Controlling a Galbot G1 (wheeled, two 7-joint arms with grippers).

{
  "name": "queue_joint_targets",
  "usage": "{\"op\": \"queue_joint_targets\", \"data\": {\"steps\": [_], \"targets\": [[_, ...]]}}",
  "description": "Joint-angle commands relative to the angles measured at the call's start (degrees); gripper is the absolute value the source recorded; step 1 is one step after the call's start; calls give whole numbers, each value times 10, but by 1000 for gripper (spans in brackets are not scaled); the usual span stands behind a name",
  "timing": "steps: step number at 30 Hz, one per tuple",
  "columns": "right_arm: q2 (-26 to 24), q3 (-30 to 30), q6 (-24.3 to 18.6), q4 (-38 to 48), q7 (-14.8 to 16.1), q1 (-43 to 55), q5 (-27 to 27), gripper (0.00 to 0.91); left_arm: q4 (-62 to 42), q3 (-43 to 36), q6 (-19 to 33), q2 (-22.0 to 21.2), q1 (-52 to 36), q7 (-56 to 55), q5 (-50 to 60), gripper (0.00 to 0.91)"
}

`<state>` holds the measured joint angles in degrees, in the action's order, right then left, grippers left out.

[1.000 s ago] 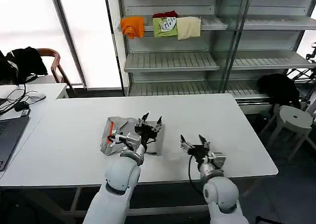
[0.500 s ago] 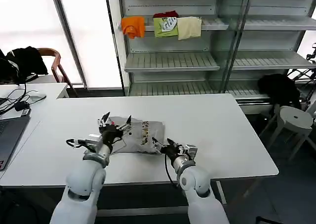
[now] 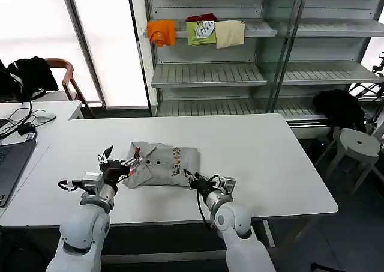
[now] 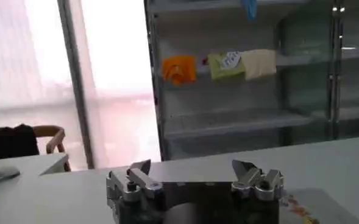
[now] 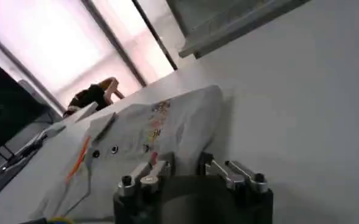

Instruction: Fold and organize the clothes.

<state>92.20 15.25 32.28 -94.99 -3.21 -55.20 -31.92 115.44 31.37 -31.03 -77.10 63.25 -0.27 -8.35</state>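
A light grey shirt (image 3: 159,159) lies folded into a rough rectangle on the white table (image 3: 270,152), with buttons, an orange-red neck stripe and a small multicoloured print showing. My left gripper (image 3: 120,159) hovers at the shirt's left end, jaws spread wide and nothing between them (image 4: 191,169). My right gripper (image 3: 195,177) sits low at the shirt's front right corner. In the right wrist view, the shirt (image 5: 142,134) lies just beyond the parted fingers of that gripper (image 5: 184,163), which hold nothing.
Metal shelving behind the table carries small orange, green and cream folded garments (image 3: 195,32). A second table with a laptop (image 3: 12,158) stands at left, beside a chair with a black garment (image 3: 30,74). A white stool (image 3: 357,143) stands at right.
The left gripper has drawn back leftwards from over the shirt to its left end. The right gripper has moved left to the shirt's front corner. The shirt now lies flatter and wider.
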Motion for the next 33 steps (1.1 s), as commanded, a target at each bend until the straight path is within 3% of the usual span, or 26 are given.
{"op": "queue_joint_targets", "data": {"steps": [1, 10, 14, 15, 18, 19, 22, 23, 25, 27, 29, 33], "targets": [[13, 39, 8, -29, -10, 6, -17, 0, 1, 22, 2, 7, 17, -1, -9, 907], [-30, 83, 9, -52, -25, 16, -24, 0, 1, 34, 11, 10, 33, -2, -14, 907], [-59, 94, 10, -63, -17, 4, -22, 0, 1, 38, 16, 14, 42, -1, -16, 907], [-65, 93, 10, -65, -9, -1, -16, 907, 1, 38, 16, 15, 43, 0, -18, 907], [-86, 82, 8, -76, 38, -28, 108, 907, 0, 43, 20, 18, 49, 1, -26, 907], [-82, 84, 6, -85, 57, -45, 186, 907, -1, 45, 25, 20, 51, 3, -31, 907], [-57, 106, -36, -106, 95, -92, 353, 907, -6, 52, 47, 29, 59, 11, -44, 907], [-66, 106, -72, -111, 80, -102, 381, 907, -8, 55, 53, 33, 61, 15, -45, 907], [-87, 105, -96, -127, 65, -118, 427, 907, -13, 62, 59, 42, 66, 17, -53, 907], [-97, 127, -121, -142, 57, -135, 445, 907, -16, 68, 64, 52, 70, 21, -62, 907], [-112, 149, -119, -156, 57, -145, 443, 907, -21, 77, 73, 62, 75, 22, -79, 907], [-152, 197, -83, -193, 52, -169, 380, 907, -30, 88, 89, 84, 82, 21, -128, 907]]}}
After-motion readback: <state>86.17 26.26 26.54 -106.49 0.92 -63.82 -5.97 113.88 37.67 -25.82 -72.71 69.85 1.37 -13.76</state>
